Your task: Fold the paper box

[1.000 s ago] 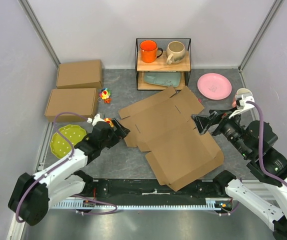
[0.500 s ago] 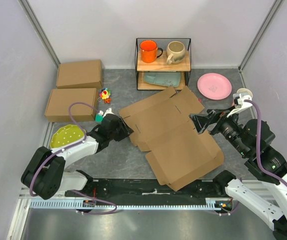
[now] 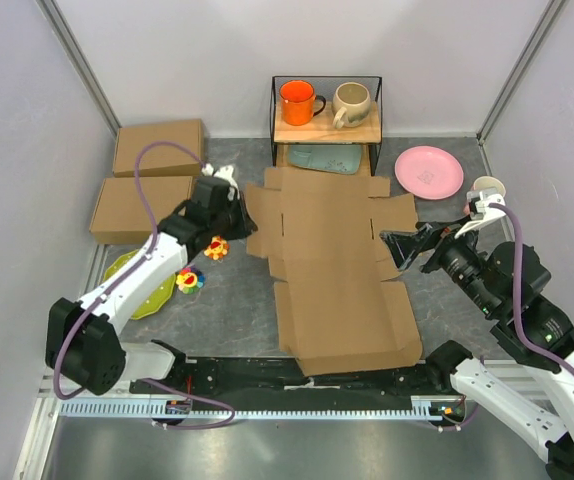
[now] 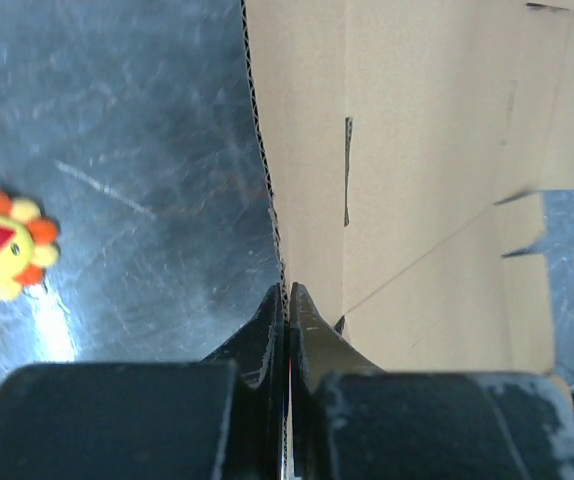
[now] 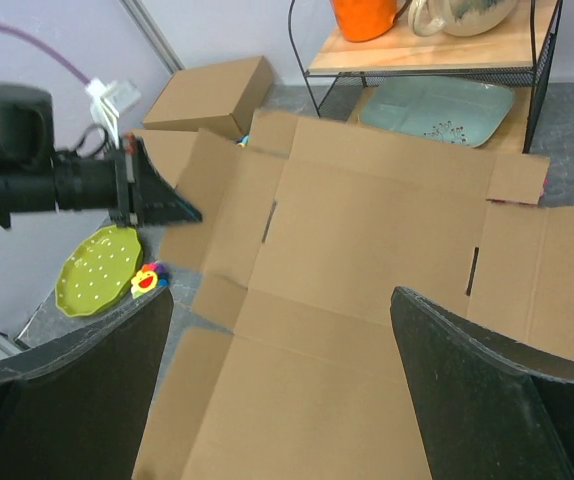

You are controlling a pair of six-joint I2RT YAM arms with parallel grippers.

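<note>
Two grippers bracket the paper box [image 3: 332, 275], a flat die-cut sheet spread mid-table with its long axis running from the arms' bases toward the wire shelf [image 3: 322, 132]. The left gripper [image 3: 239, 215] is clenched on the sheet's far-left flap, its jaws pinching the corrugated edge in the wrist view, with a sunflower toy [image 4: 5, 245] on the table nearby. The right gripper [image 3: 404, 248] hangs spread wide and empty at the right-hand edge, the sheet lying to its left and below. For the coming fold, the left arm looks better placed, with a flap in its grip.
</note>
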